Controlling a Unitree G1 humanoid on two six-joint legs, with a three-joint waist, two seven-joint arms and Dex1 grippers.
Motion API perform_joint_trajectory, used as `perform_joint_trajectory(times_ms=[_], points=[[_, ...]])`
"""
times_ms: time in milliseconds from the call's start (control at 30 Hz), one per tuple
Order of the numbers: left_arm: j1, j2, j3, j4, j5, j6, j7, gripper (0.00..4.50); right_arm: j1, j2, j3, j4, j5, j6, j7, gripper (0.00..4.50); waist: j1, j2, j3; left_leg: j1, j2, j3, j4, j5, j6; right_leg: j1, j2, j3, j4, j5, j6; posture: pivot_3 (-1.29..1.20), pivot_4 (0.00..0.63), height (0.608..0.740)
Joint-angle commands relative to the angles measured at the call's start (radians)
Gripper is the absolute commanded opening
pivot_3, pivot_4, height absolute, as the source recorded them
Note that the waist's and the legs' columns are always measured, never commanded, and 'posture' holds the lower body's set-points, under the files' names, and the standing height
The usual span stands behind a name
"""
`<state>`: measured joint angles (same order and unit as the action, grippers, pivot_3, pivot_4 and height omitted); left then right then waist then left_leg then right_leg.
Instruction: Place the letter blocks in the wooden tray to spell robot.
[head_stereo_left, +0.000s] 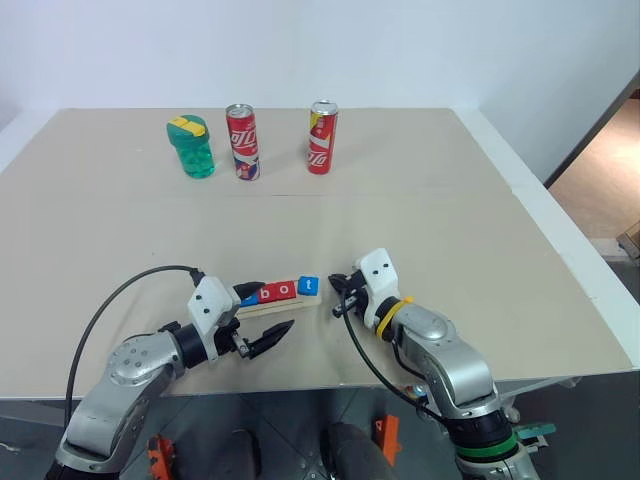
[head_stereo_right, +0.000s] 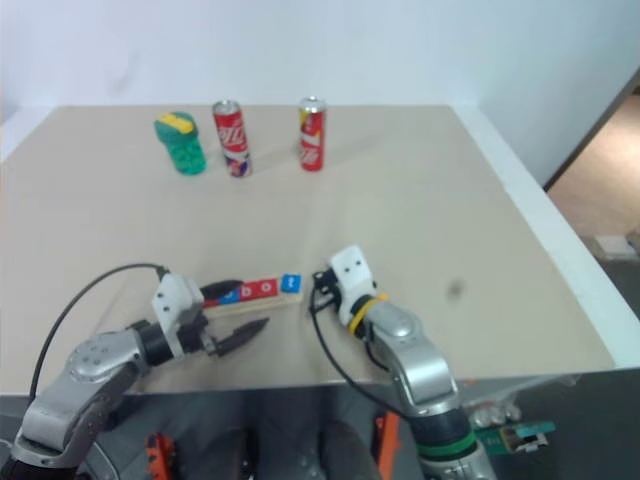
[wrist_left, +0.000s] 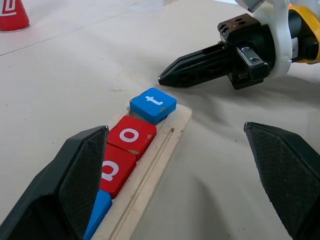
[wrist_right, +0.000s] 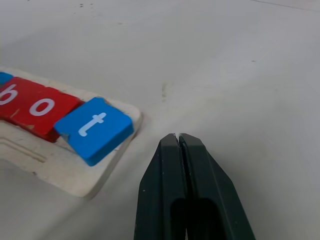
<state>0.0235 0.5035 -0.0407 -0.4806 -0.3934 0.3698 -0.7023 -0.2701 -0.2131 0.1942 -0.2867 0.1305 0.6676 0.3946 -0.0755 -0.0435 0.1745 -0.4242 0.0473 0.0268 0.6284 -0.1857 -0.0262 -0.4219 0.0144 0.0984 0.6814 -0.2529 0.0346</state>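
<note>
The wooden tray (wrist_left: 172, 142) lies near the table's front edge with letter blocks in a row on it. I can see a blue block (wrist_left: 100, 210), a red b (wrist_left: 117, 169), a red o (wrist_left: 131, 135) and a blue t (wrist_right: 95, 129). The t sits slightly askew at the tray's right end. My left gripper (head_stereo_left: 262, 315) is open and straddles the tray's left part, one finger over the blocks and one in front of the tray. My right gripper (wrist_right: 178, 137) is shut and empty, its tip just right of the t block and clear of it.
A green lidded cup (head_stereo_left: 190, 147) and two red cans (head_stereo_left: 243, 141) (head_stereo_left: 322, 137) stand at the back of the beige table (head_stereo_left: 450, 230). The table's front edge runs close under both arms. A black cable (head_stereo_left: 110, 300) loops from my left arm.
</note>
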Motion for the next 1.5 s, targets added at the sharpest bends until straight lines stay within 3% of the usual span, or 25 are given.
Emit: perform_joint_trajectory(times_ms=[33, 1500], points=[[0.003, 0.002, 0.002, -0.022, 0.004, -0.014, 0.005, 4.50, -0.017, 0.001, 0.005, -0.014, 0.008, -0.009, 0.009, 0.02, 0.000, 0.000, 0.000, 0.000, 0.000, 0.000, 0.000, 0.000, 0.000, 0.000, 0.000, 0.000, 0.000, 0.000, 0.000, 0.00, 0.150, 0.740], [0.018, -0.013, -0.016, 0.030, 0.053, -0.061, 0.000, 4.50, -0.088, 0.041, 0.050, 0.003, 0.018, 0.006, 0.023, 0.02, 0.000, 0.000, 0.000, 0.000, 0.000, 0.000, 0.000, 0.000, 0.000, 0.000, 0.000, 0.000, 0.000, 0.000, 0.000, 0.00, 0.150, 0.740]])
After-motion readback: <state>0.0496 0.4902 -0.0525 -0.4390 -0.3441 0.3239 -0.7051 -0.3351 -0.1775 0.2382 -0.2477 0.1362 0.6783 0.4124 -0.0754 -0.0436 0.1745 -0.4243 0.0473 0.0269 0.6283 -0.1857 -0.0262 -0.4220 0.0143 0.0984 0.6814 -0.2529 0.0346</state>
